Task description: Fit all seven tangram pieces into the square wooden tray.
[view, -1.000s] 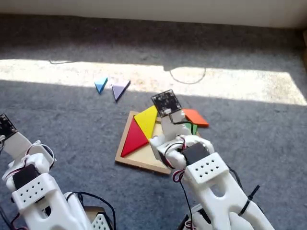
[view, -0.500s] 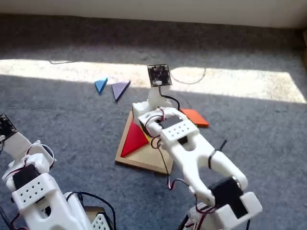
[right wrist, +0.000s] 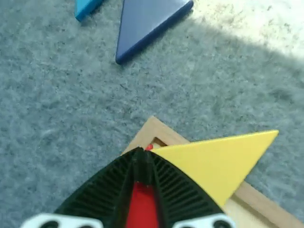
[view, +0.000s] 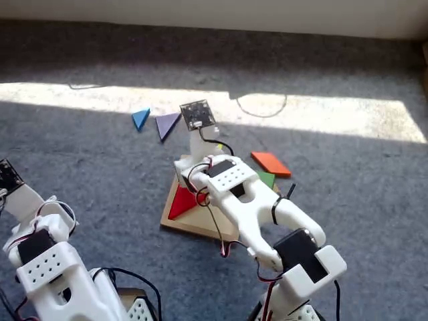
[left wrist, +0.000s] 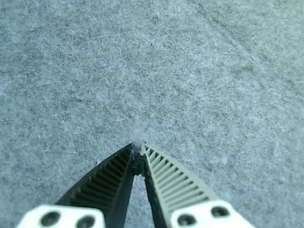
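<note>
Square wooden tray (view: 190, 225) sits mid-carpet (view: 100, 174), in shade just nearside of the sunlit band. Red triangle (view: 180, 204) lies flat inside it. Yellow triangle (right wrist: 216, 159) is next to it, with one tip reaching out over the rim, so judged not seated. Right arm (view: 231, 184) is stretched over the tray. Its jaws are pressed together and empty, tips at the tray's far corner, just beside the yellow piece's edge. Left arm (view: 40, 264) is at the near left corner of the carpet, jaws also pressed together over bare pile. Blue triangle (view: 140, 118) and purple triangle (view: 166, 123) are at the near edge of the sunlit band toward the far edge, close together and well apart from the tray. Orange piece (view: 271, 163) is on the carpet just off the tray's right side. Green piece (view: 267, 178) is beside it, part hidden by the arm; cannot tell if it is in or out of the tray. Handling (judgement): the pieces look thin, stiff and light, with smooth painted faces. They lie flush in the pile, so the jaws will get little edge to bite on. Pinch across two straight edges near the widest part, not at a point, or nudge flat. No legible print on pieces or tray.
</note>
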### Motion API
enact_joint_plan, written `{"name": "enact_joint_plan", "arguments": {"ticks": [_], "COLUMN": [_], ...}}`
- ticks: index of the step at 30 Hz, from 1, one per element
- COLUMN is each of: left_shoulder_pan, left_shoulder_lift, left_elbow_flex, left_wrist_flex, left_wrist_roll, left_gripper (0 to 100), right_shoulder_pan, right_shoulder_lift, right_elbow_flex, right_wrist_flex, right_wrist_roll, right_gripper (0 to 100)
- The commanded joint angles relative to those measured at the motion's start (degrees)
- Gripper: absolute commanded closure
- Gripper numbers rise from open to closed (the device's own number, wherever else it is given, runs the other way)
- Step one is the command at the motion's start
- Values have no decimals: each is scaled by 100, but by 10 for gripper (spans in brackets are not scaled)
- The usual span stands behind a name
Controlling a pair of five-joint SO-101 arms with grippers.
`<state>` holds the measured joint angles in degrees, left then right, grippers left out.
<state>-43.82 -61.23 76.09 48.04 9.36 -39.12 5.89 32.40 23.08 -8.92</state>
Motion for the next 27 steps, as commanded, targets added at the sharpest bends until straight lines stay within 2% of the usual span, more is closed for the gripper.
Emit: {"name": "enact_joint_plan", "arguments": {"ticks": [1, 8, 14, 19, 27], "left_shoulder_pan": [-57, -57, -57, -57, -57], "left_shoulder_lift": [-75, -75, -75, -75, -75], "left_elbow_flex": [-171, -171, -163, -163, -163], "left_wrist_flex": [-79, -79, -88, -88, -88], "left_wrist_roll": [-26, -26, -26, -26, -26], "left_gripper": [995, 995, 995, 995, 995], "right_shoulder_pan": [4, 347, 426, 435, 321], "right_shoulder_lift": [-119, -127, -189, -725, -1209], "right_elbow_flex": [-330, -374, -435, -831, -708], "right_wrist_flex": [479, 1288, 2229, 2712, 2774], "right_wrist_roll": [378, 475, 1547, 1547, 1538], "right_gripper": [988, 988, 988, 989, 989]}}
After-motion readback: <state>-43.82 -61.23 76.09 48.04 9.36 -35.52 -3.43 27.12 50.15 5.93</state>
